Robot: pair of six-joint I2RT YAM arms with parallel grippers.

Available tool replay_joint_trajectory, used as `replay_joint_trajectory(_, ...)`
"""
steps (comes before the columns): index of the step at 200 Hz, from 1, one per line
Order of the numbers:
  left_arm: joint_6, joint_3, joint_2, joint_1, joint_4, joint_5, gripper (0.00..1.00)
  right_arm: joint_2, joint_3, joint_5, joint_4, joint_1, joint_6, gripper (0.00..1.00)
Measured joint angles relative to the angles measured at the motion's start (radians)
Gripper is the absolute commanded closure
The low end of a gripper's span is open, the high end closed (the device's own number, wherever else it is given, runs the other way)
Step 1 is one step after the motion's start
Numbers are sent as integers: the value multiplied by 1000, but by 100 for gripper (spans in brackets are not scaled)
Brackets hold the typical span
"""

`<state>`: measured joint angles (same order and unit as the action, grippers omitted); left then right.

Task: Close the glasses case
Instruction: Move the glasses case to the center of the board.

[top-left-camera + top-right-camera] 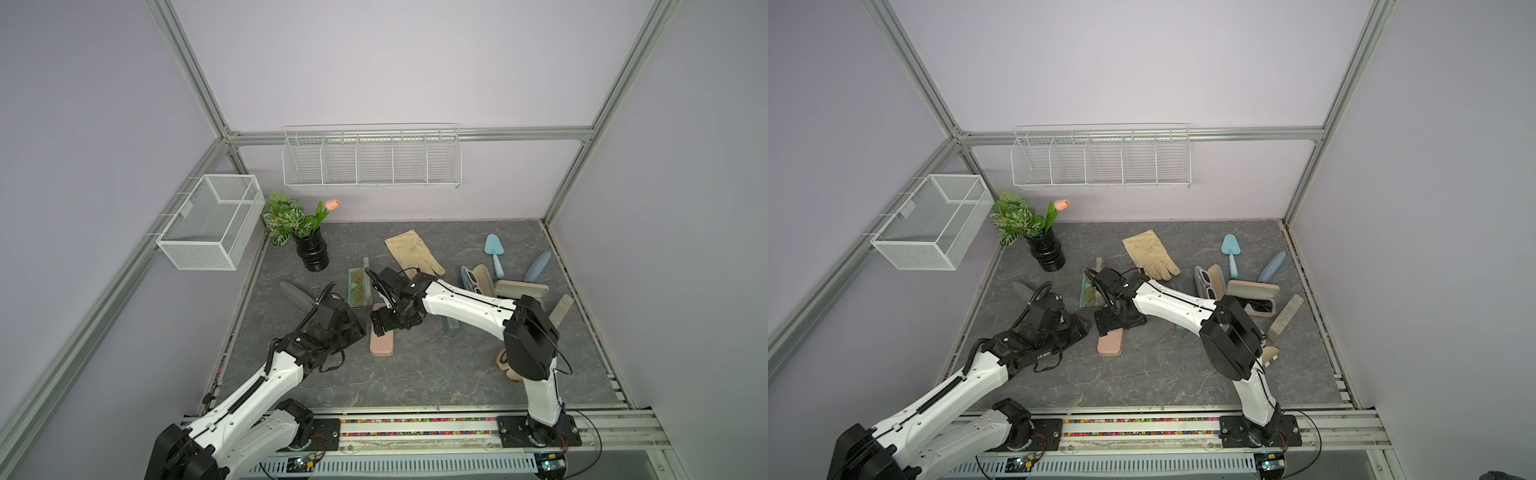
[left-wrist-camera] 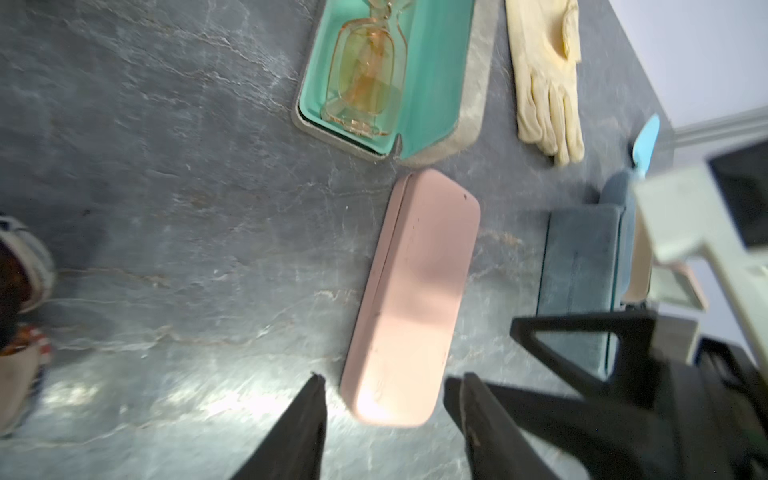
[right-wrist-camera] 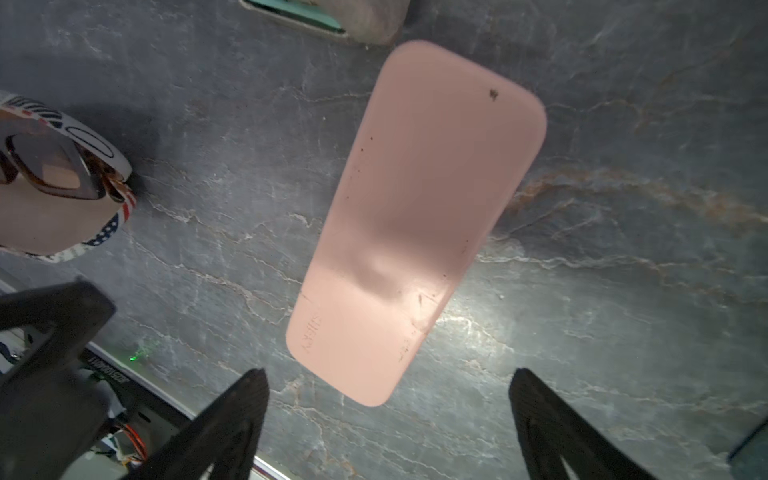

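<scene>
Right wrist view: closed pink oblong glasses case (image 3: 415,216) lies flat mid grey marbled tabletop (image 3: 623,291), long axis running front edge to back. An open teal-lined grey case (image 2: 386,79) sits just beyond its far end. Right gripper (image 3: 390,374) gapes wide, left gripper (image 2: 392,378) is partly open; both are empty.

The glasses case (image 3: 415,224) is plain dusty pink with a few dark specks. The bench (image 1: 415,374) is dark grey, veined white and rust like marble. The open case (image 2: 469,104) is grey outside and teal inside, its spectacles (image 2: 365,79) peach-tinted. The glove (image 1: 413,253) is cream, the trowel (image 1: 495,255) pale blue, and another case (image 3: 108,228) is rimmed in stars and stripes
</scene>
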<state>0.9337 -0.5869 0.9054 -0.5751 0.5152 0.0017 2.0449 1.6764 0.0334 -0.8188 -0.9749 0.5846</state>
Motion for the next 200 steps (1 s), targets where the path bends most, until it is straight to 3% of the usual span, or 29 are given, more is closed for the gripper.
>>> replay_joint_trajectory(59,27,-7,-307,0,224,-90,38,117,92,-19,-35,-35,24,5)
replay_joint_trajectory(140,34,-22,-325,0,340,-126,38,184,113,-45,-53,-38,51,0)
replay_joint_trajectory(200,34,-22,-274,0,339,-129,38,169,63,-102,-44,-33,64,27)
